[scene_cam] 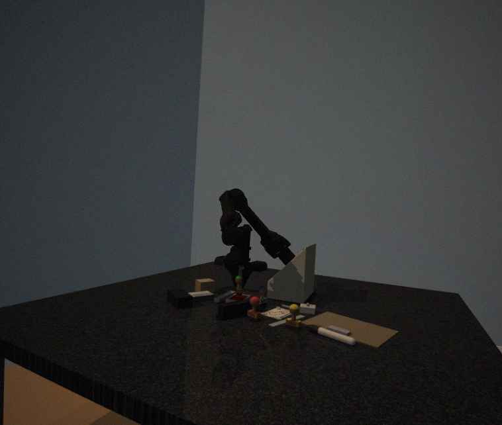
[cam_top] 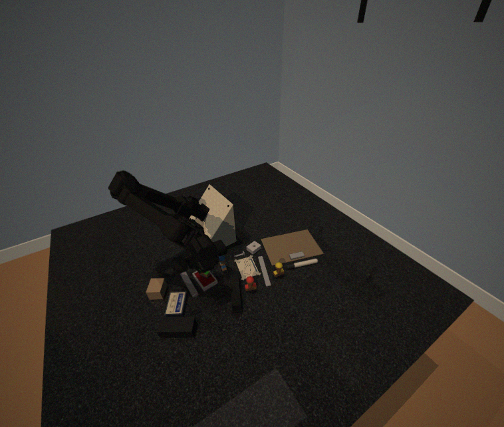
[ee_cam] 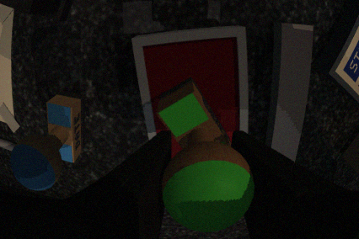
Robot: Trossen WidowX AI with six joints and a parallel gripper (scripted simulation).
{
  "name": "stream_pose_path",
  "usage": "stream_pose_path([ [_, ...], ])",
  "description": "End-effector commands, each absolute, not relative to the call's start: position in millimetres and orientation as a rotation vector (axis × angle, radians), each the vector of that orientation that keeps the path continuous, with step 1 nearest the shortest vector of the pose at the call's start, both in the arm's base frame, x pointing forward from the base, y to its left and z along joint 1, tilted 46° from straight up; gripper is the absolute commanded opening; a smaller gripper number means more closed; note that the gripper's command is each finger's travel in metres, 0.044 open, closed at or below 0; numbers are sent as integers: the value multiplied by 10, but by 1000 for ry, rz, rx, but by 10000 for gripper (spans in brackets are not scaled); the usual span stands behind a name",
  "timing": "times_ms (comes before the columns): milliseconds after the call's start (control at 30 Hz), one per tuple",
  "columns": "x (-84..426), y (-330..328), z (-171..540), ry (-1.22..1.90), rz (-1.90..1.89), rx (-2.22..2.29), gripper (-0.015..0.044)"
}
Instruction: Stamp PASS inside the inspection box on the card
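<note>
And there it was, the green-knobbed wooden stamp (cam_top: 205, 274) (scene_cam: 239, 284) (ee_cam: 208, 197), pinched in the black tool (cam_top: 203, 272) (scene_cam: 239, 282) (ee_cam: 202, 138), one finger on either side of its handle! It was over the open, red-inked pad (cam_top: 204, 281) (scene_cam: 238, 297) (ee_cam: 198, 62) with the pale rim; whether its base touched the ink, one could not tell.

The knob pointed up and the base down, the handle's long axis close to upright from the exterior. In the wrist view the oblong base lay askew to the pad's edges, its long axis slanting from far left to near right. Its lettering could not be read.

Left of the pad in the top view lay a long grey bar (cam_top: 189, 284) (scene_cam: 224, 296) (ee_cam: 292, 87); to the right stood a blue-knobbed wooden stamp (cam_top: 223, 263) (scene_cam: 262, 294) (ee_cam: 34, 167). Further right, flat on the dark speckled surface (cam_top: 335, 321) (scene_cam: 242, 365) (ee_cam: 101, 62), came the cream paper card (cam_top: 247, 267) (scene_cam: 277, 312) (ee_cam: 6, 66), its marks too small to read. A red-knobbed wooden stamp (cam_top: 250, 284) (scene_cam: 254, 308) stood near it, a yellow-knobbed one (cam_top: 278, 269) (scene_cam: 293, 316) further right, both upright.
</note>
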State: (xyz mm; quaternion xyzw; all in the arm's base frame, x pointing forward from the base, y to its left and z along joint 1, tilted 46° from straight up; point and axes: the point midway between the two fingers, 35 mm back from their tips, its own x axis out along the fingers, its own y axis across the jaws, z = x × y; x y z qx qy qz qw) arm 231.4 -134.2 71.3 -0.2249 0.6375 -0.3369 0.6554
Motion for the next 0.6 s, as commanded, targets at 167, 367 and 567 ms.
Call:
stream_pose_path([
  [167,2296,-1390,669,1449,-765,-518,0],
  [367,2290,-1418,645,1448,-766,-518,0],
  [567,2289,-1423,640,1447,-768,-517,0],
])
